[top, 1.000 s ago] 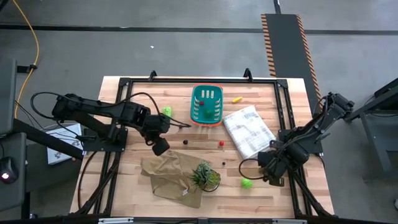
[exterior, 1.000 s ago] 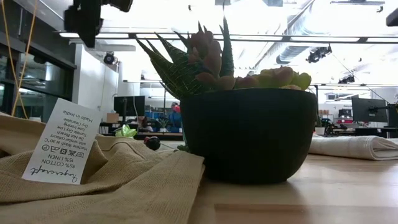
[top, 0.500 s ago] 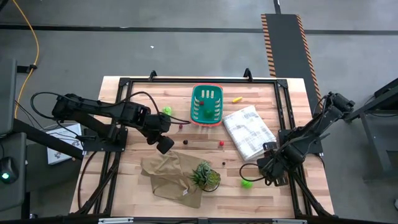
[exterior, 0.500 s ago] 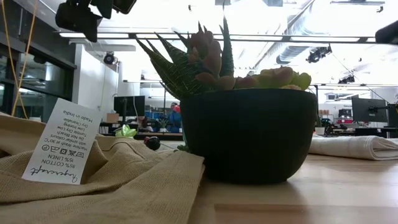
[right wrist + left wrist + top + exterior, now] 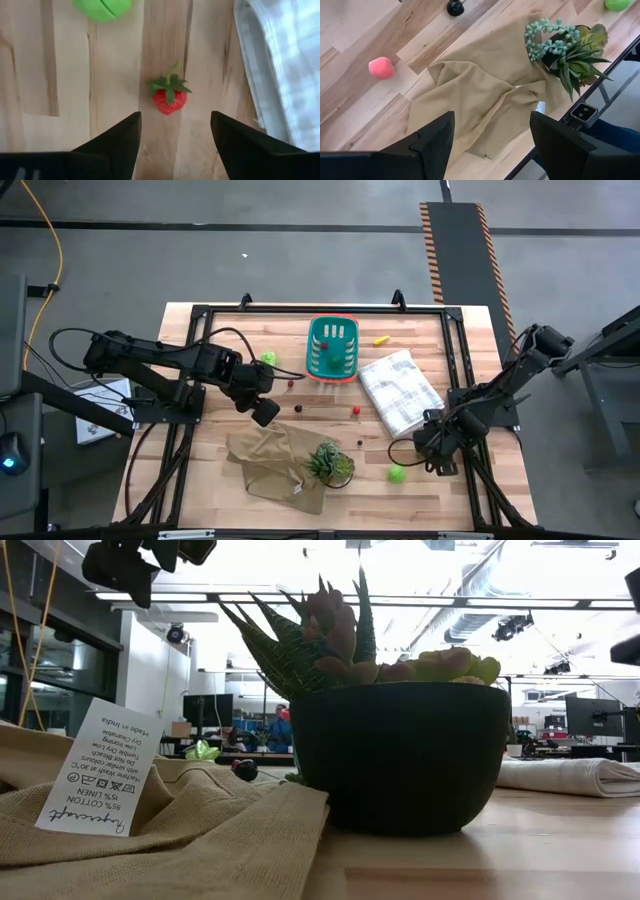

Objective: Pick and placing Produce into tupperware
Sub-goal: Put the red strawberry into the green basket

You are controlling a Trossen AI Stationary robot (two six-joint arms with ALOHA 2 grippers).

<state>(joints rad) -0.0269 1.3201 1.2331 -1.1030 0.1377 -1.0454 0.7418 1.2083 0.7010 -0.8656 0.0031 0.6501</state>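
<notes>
Right gripper (image 5: 172,131) has spread its fingers wider, grasping nothing, lining up on the strawberry (image 5: 169,96) lying on the table (teal tupperware (image 5: 333,348) sits well apart); left gripper (image 5: 491,132) hangs open.

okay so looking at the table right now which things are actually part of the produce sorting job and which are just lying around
For the job:
teal slotted plastic basket
light green toy lump
small red toy strawberry
yellow toy piece
second light green toy lump
small dark red ball

Lying about:
white checked folded cloth
tan crumpled cloth
spiky green potted plant
</notes>
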